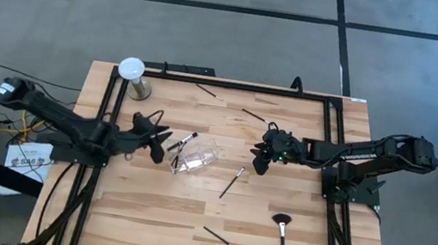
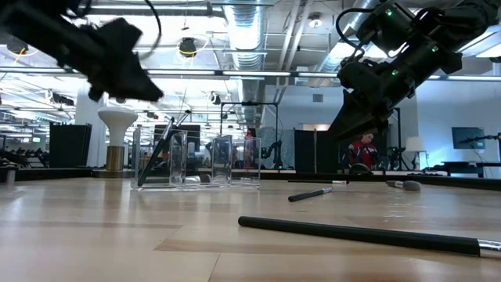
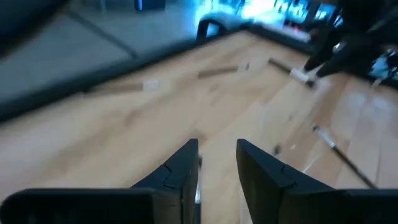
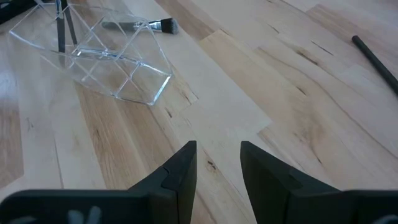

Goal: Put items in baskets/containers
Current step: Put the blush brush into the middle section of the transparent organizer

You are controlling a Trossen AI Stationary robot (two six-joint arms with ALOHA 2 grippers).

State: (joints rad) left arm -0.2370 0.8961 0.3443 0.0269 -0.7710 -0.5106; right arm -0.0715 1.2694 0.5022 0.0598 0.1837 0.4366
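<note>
The high view showed the clear cup [image 1: 196,159] mid-surface between both end effectors. The left end effector [image 1: 166,138] hovered beside it; the right end effector [image 1: 258,165] was well apart. The wrist views showed each standing slightly open, empty. Brushes [image 1: 232,182] lay scattered.

We are looking at two matte black jointed arms. The left gripper [image 1: 160,137] and right gripper [image 1: 259,158] are showing dark wedge-shaped fingers [image 4: 180,168]; small green lights are glowing on the right wrist.
</note>
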